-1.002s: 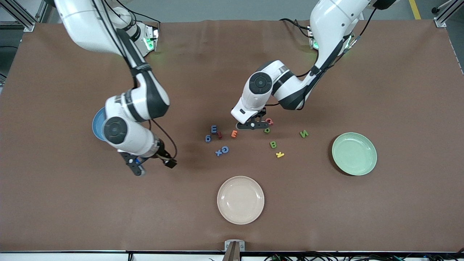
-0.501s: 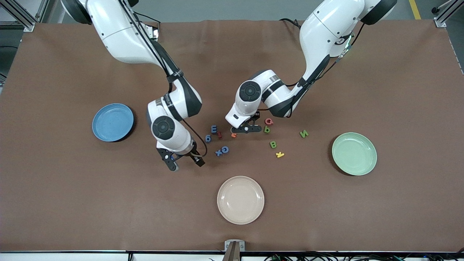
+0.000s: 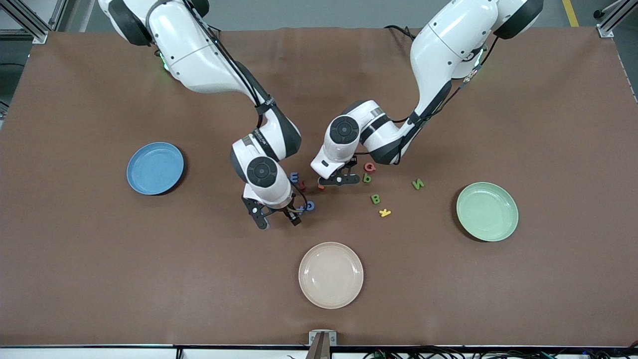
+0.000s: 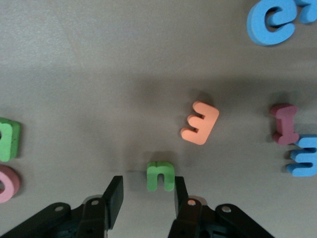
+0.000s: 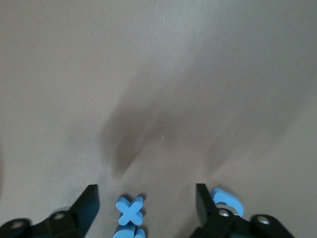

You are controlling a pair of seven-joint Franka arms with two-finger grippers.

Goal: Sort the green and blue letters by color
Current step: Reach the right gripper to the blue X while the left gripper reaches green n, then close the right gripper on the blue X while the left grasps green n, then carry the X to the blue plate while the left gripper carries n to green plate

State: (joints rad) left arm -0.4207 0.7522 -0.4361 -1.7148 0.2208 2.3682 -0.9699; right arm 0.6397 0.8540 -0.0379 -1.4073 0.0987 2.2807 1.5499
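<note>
Brown mat across the table (image 3: 99, 279), letters clustered mid-table. Left gripper (image 4: 147, 197) is low over the cluster, fingers spread either side of the green u (image 4: 161, 175), not pinching it, with the orange E (image 4: 200, 123) just past it. Right gripper (image 5: 146, 203) hangs with fingers wide apart above the blue x (image 5: 130, 210), and a blue G (image 3: 310, 205) sits beside it.

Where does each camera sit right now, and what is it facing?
Front view: high across the table, facing both arms; left gripper and right gripper over the letters.
Left wrist view: looks down past its own fingers at the green u.
Right wrist view: looks down past its own fingers at the blue x.
Shared: the blue G shows in the front and left wrist views.
</note>
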